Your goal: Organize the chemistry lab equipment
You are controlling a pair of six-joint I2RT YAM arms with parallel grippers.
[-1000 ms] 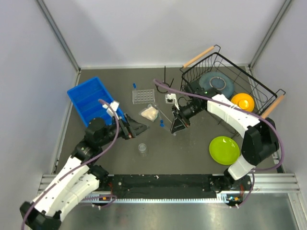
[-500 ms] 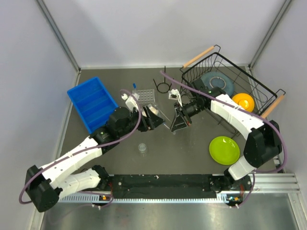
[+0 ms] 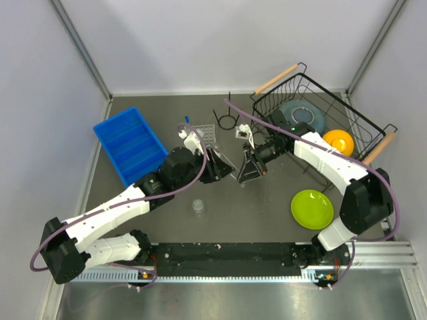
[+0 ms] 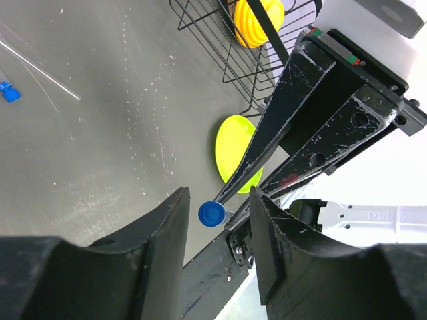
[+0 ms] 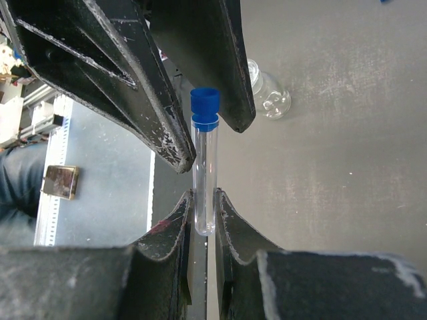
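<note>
Left claw (image 4: 218, 197) advanced, right claw (image 5: 202, 200) pinching clear blue-capped tube (image 5: 203, 175)

Swung the left claw (image 3: 227, 171) away from beside the blue tray (image 3: 130, 143) and out across the desk (image 3: 267, 203) to the middle, reaching the front of the grid rack (image 3: 208, 131) half a second back, then going a little farther right. Brought it tip to tip with the right claw (image 3: 249, 175), with fingers spread either side of the blue cap of the tube (image 5: 204, 167) pinched there. Stretched the left arm long from its folded pose.
</note>
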